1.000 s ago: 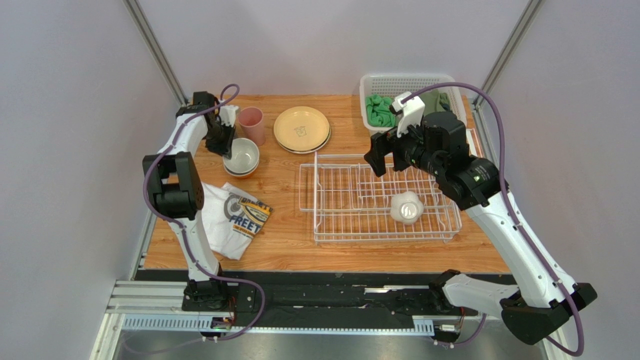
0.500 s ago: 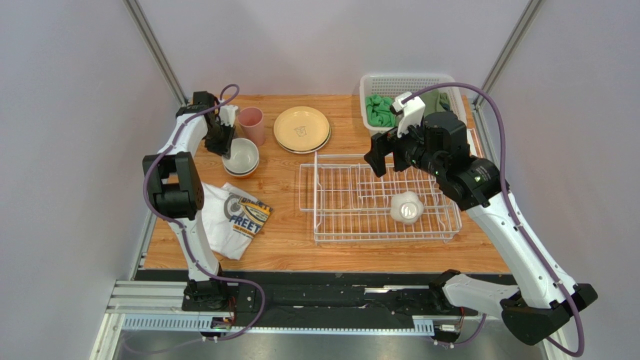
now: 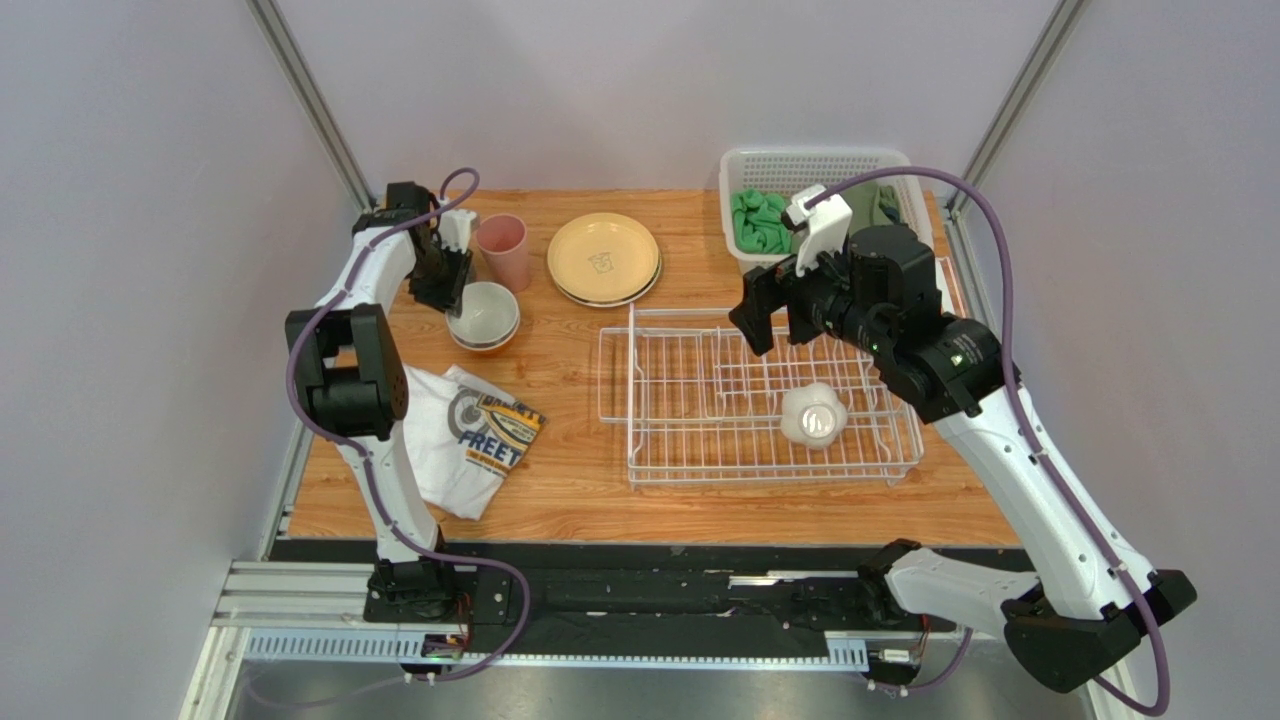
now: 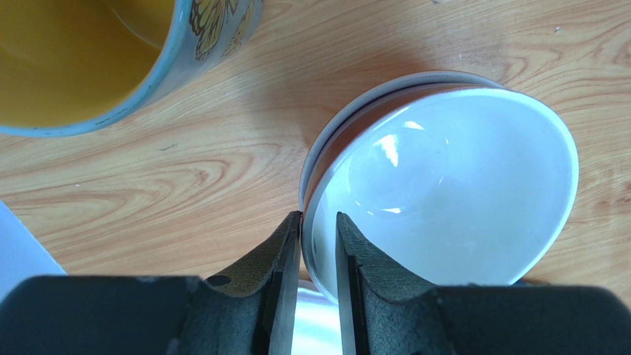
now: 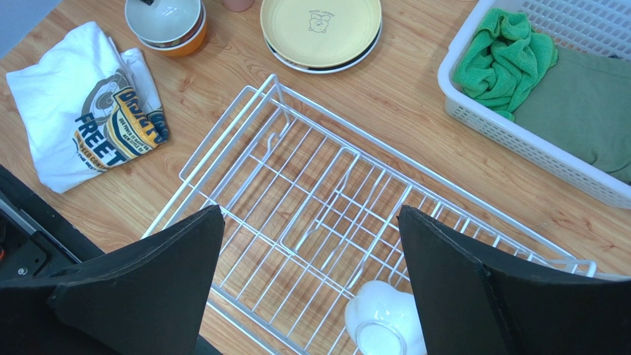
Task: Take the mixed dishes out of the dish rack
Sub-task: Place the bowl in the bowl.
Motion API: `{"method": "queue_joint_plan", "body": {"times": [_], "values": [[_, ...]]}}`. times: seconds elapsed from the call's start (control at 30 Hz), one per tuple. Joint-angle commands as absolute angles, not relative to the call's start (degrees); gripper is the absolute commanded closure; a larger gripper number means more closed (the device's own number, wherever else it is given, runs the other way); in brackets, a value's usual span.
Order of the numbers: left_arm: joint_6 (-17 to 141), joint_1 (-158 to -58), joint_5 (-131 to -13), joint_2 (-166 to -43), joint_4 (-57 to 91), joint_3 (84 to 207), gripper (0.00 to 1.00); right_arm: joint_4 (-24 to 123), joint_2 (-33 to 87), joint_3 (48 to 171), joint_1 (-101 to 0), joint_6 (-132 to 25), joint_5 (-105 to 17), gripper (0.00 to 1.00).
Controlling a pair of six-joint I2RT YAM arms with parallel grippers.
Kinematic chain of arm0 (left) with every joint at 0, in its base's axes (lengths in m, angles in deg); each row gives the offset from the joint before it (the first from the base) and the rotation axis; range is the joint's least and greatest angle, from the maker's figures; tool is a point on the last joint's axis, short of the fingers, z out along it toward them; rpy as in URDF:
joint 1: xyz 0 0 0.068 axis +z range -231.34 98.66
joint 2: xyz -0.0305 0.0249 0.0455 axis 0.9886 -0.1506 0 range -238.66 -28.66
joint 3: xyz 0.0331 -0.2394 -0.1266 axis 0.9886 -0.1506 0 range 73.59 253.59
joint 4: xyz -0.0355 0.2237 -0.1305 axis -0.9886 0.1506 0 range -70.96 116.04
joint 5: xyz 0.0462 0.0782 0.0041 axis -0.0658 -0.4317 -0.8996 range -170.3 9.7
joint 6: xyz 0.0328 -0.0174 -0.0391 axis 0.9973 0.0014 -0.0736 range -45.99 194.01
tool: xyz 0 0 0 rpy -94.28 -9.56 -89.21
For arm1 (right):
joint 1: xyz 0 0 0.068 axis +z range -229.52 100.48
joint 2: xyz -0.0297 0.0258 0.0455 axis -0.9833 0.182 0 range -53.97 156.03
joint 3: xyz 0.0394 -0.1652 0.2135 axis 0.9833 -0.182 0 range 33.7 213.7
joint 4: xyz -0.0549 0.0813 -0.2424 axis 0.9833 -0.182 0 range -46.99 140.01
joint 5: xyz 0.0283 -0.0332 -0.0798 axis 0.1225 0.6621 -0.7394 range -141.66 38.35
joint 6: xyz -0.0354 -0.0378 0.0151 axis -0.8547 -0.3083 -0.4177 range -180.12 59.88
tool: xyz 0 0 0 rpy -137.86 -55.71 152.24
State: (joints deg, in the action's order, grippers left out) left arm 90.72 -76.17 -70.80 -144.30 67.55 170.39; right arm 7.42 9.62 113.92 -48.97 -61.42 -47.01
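Wooden table (image 3: 580,468) — left gripper (image 4: 318,229) reaches down, releasing white bowl (image 4: 444,185).

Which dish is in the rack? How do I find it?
Find the big white wire rack in the middle of the wooden table. Near its right end sits a small white bowl. It is the only dish inside the rack.

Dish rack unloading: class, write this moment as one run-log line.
left gripper: opening at top bowl rim | right gripper: open, above dish rack | rack holds: small white bowl
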Motion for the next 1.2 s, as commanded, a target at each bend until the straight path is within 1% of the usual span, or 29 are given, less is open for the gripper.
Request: {"method": "queue_joint_plan", "body": {"times": [0.0, 0.37, 0.5, 0.53, 0.67, 0.8, 0.97, 1.17], "values": [[90.7, -76.6, -71.3, -142.9, 67.2, 172.2, 0.67, 8.9, 8.5, 113.4, -49.2, -61.4, -46.1, 0.07], [91.7, -76.7, -73.0, -140.6, 67.6, 172.0, 0.66, 8.1, 8.8, 113.5, -49.3, -62.4, -48.0, 0.07], [91.8, -76.8, -72.0, -138.1, 67.5, 171.9, 0.58, 5.3, 9.8, 113.4, -49.4, -63.9, -50.9, 0.07], [91.8, -76.7, -71.8, -137.7, 67.5, 171.8, 0.56, 4.4, 10.0, 112.4, -49.4, -64.2, -51.6, 0.07], [91.4, -76.7, -70.2, -134.7, 67.4, 171.5, 0.52, 3.4, 9.5, 108.2, -49.4, -66.6, -56.9, 0.07], [91.2, -76.7, -68.2, -131.9, 67.6, 171.3, 0.45, 1.9, 9.5, 104.6, -49.4, -69.2, -59.5, 0.06], [91.5, -76.7, -66.2, -126.9, 68.2, 170.1, 0.43, -2.5, 10.6, 101.6, -49.4, -71.8, -62.7, 0.01], [92.8, -76.7, -64.9, -120.3, 68.3, 166.2, 0.41, -6.1, 10.4, 99.7, -49.4, -74.4, -63.3, 0.01]]}}
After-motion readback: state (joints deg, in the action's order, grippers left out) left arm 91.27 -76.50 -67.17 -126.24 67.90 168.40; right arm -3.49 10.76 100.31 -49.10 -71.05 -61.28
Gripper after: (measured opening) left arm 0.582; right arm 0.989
